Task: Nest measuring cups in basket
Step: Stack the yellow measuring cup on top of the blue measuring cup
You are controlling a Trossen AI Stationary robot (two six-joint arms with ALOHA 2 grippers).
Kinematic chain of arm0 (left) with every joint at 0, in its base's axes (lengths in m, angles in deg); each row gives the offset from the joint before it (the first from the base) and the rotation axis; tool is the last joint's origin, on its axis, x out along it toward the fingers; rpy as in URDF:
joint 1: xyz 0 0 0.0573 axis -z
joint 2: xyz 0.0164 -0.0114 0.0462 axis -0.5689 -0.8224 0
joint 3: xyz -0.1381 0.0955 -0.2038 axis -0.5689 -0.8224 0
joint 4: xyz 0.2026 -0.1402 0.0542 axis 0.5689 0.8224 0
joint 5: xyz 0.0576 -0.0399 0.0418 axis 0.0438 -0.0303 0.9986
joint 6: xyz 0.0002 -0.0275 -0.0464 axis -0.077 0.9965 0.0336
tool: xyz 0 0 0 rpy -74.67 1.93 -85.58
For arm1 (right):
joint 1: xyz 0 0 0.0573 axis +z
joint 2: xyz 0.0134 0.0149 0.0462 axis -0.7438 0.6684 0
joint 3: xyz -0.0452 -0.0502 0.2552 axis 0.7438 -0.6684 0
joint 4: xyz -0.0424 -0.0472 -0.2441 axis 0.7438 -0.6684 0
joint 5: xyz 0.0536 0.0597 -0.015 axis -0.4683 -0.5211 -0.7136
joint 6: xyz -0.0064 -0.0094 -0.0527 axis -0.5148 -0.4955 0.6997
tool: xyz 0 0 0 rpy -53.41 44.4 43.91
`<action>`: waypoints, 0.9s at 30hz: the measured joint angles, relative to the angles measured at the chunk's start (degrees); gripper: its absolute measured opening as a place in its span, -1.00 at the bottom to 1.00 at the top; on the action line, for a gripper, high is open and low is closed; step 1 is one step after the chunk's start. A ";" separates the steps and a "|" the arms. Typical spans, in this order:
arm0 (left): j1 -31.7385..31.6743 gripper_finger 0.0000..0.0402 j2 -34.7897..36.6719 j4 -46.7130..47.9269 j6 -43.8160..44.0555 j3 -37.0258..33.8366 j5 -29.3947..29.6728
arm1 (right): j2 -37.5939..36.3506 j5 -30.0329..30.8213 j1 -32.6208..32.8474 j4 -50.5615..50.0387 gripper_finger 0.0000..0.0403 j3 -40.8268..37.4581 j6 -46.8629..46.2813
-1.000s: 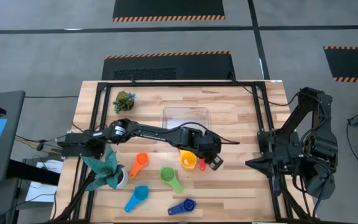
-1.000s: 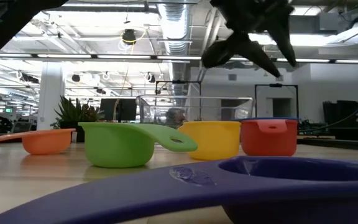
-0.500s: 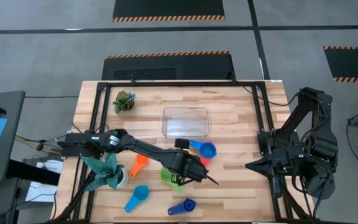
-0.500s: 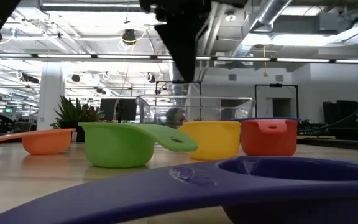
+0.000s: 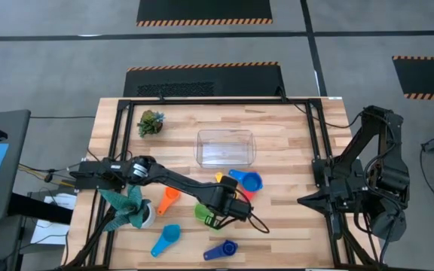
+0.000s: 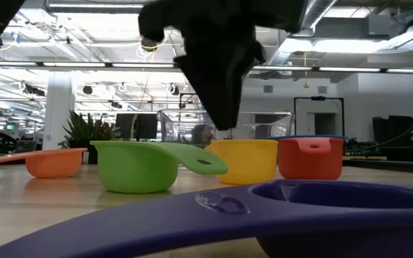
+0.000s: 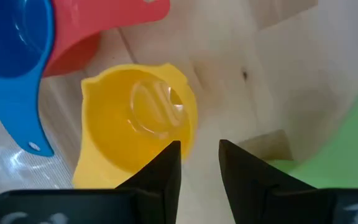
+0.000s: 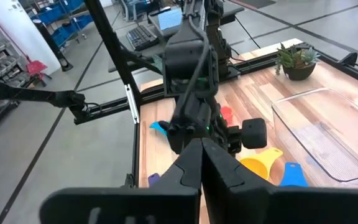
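My left gripper (image 5: 230, 205) (image 6: 224, 123) hangs fingers-down above the cups and touches nothing. Its fingers (image 7: 199, 155) are open by a narrow gap beside the yellow cup (image 7: 135, 124) (image 6: 244, 161). A red cup (image 7: 104, 25) (image 6: 310, 159) and a blue cup (image 5: 249, 181) (image 7: 11, 62) stand close to the yellow one. The green cup (image 5: 202, 214) (image 6: 135, 166), the orange cup (image 5: 169, 199), the light blue cup (image 5: 166, 239) and the dark blue cup (image 5: 221, 250) lie apart on the table. The clear basket (image 5: 225, 147) stands behind them. My right gripper (image 8: 201, 144) (image 5: 307, 199) waits, shut, at the table's right edge.
A teal leafy plant in a white pot (image 5: 130, 207) stands at the near left, beside the left arm's base. A small green plant (image 5: 151, 122) sits at the far left. There is bare wood to the right of the cups and around the basket.
My left gripper has swung from beside the red cup toward the table's left and near edge, then come down over the yellow and green cups. In the low view its fingers showed apart a second ago and now line up, as the hand has turned. No cup has moved.
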 joint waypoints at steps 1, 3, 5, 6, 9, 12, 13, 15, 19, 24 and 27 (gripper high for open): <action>-0.14 -0.51 0.02 -0.69 -0.51 -0.67 0.10 | 0.00 0.00 0.00 0.00 -0.87 0.00 0.00; -0.47 -0.51 0.04 -2.57 -0.82 -2.57 0.14 | 0.00 0.00 0.00 0.00 -0.87 0.00 0.00; -0.85 -0.51 -0.02 -5.32 -0.79 -4.48 0.14 | 0.00 0.00 0.00 0.00 -0.88 0.00 0.00; -1.05 -0.51 -0.07 -6.03 -0.79 -4.86 0.10 | 0.00 0.00 0.00 0.00 -0.88 0.00 0.00; -1.49 -0.51 0.04 -8.11 -1.82 -5.71 -0.55 | 0.00 0.00 0.00 0.00 -0.89 0.00 0.00; -1.80 -0.55 -0.07 -8.23 -0.87 -6.62 -1.39 | 0.00 0.00 0.00 0.02 -0.90 0.00 0.00; -1.91 -0.59 -0.07 -7.66 0.82 -6.61 -1.63 | 0.00 0.00 0.00 0.02 -0.89 0.00 -0.01; -2.15 -0.75 0.02 -6.07 4.35 -6.55 -4.12 | 0.00 0.00 0.00 0.02 -0.88 0.00 -0.02; -2.14 -0.96 0.02 -3.14 9.72 -5.55 -7.67 | 0.00 0.04 0.00 0.00 -0.87 0.00 0.02; -1.54 -0.99 0.02 3.52 13.15 2.38 -8.35 | 0.01 0.07 0.00 -0.21 -0.87 0.00 0.04; -1.44 -0.99 0.02 8.73 16.36 10.17 -8.81 | 0.00 0.17 0.00 -0.22 -0.87 0.00 0.07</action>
